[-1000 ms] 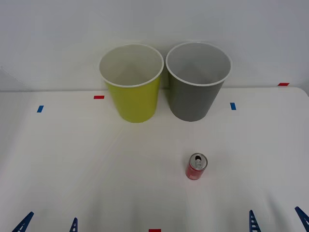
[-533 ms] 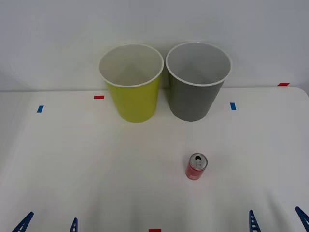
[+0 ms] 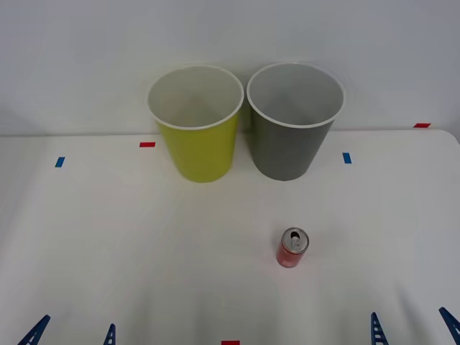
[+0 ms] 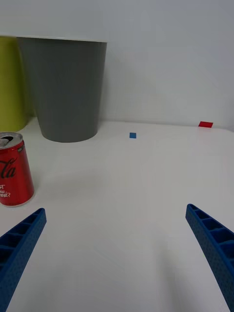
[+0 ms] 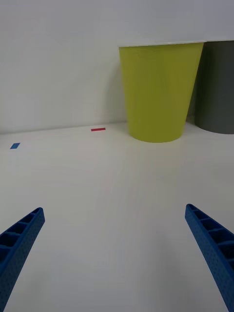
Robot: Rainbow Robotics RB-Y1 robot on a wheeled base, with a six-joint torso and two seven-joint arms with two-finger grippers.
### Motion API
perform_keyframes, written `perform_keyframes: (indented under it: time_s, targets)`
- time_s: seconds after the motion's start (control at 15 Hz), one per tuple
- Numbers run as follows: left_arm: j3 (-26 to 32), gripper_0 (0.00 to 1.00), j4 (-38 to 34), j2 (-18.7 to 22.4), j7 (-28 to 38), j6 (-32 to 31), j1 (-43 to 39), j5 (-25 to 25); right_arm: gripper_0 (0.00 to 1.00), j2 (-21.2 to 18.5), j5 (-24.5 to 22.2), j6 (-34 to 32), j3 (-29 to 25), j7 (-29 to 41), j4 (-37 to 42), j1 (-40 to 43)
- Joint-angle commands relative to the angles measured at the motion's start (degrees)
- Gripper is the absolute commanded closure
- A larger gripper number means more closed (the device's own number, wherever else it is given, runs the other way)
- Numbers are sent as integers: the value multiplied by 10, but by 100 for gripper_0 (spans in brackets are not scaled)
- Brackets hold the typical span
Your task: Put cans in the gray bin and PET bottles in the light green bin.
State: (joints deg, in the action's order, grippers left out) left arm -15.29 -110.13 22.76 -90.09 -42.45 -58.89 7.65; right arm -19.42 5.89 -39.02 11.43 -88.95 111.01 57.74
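Note:
A small red can (image 3: pixel 292 248) with a silver top stands upright on the white table, in front of the gray bin (image 3: pixel 294 122). The light green bin (image 3: pixel 195 123) stands just left of the gray one, both upright at the table's back. My right gripper (image 3: pixel 412 327) is open at the table's near edge, to the right of and nearer than the can (image 4: pixel 14 168). My left gripper (image 3: pixel 72 332) is open at the near left edge, well short of the light green bin (image 5: pixel 160 92). No PET bottles are in view.
Small red tape marks (image 3: pixel 146 144) and blue tape marks (image 3: pixel 346 157) lie on the table (image 3: pixel 144 237) around the bins. A white wall stands right behind the bins. The table's right edge curves near a red mark (image 3: pixel 422 125).

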Motion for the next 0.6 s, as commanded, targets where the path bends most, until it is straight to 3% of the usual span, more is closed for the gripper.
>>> perform_keyframes:
  time_s: [0.07, 0.6]
  targets:
    - [0, 0, 0, 0, 0, 0, 0, 0, 0, 0, 0, 0, 0, 0, 0, 0]
    - [0, 0, 0, 0, 0, 0, 0, 0, 0, 0, 0, 0, 0, 0, 0, 0]
